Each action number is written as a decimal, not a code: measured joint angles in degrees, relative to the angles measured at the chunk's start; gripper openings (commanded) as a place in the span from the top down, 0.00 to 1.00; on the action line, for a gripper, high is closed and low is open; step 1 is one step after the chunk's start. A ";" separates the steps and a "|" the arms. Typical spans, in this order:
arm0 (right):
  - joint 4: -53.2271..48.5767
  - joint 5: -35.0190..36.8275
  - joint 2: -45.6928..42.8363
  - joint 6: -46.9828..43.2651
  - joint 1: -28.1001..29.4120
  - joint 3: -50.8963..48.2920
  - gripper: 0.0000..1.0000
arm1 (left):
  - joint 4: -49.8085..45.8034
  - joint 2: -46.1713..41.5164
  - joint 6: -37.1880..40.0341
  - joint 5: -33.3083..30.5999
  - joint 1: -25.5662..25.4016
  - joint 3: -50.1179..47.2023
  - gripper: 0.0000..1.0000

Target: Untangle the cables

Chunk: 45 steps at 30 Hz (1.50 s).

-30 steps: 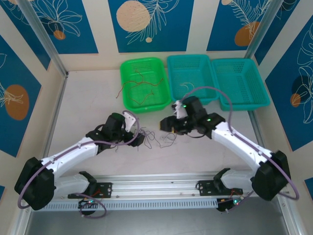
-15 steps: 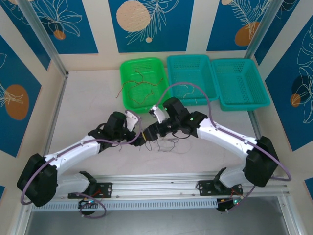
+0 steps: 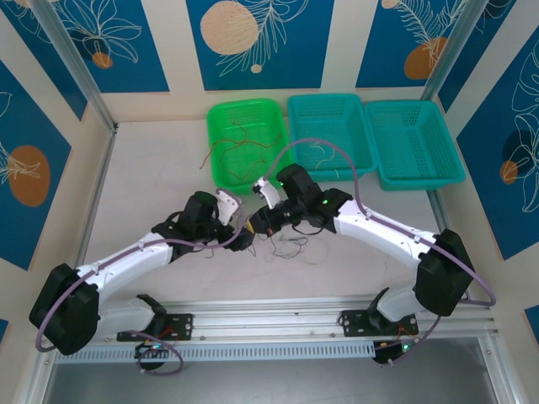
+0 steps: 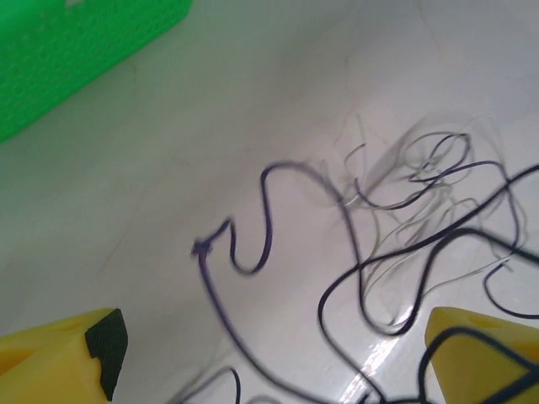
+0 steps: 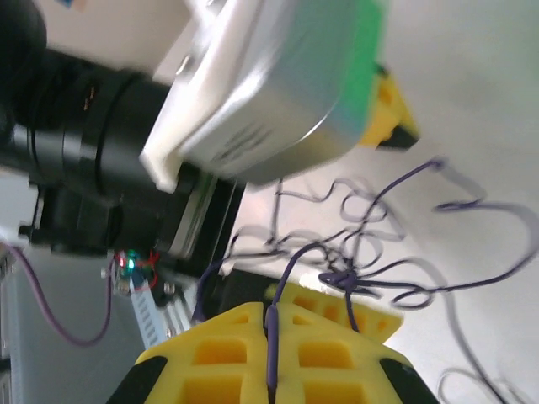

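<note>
- My right claw [image 5: 274,313] is pinched tight on one dark purple cable [image 5: 286,265], close to the knot [image 5: 341,282], where a pull should draw it free.
- My left claw [image 4: 274,349] stands wide, low over the tangle [image 4: 396,244] on the bench [image 4: 253,101], placed to pin the rest.
- Red-orange cables [image 3: 240,151] lie in the green basket [image 3: 214,126], probably for sorted ones.

top: fixed, high behind arms [image 3: 126,261], angled down across whole table [image 3: 152,168], far | left wrist: behind left gripper [image 4: 269,349], facing out between fingertips [image 4: 93,345], close over cables [image 4: 404,252] | right wrist: behind right gripper [image 5: 269,337], facing past fingertips, close | shared: cables lying ahead of both grippers, in all three views, table beneath
</note>
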 measured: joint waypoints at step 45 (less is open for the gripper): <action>-13.27 21.53 -18.45 21.68 -19.41 -26.23 0.22 | 16.81 11.17 -1.14 -2.23 -16.15 0.96 0.02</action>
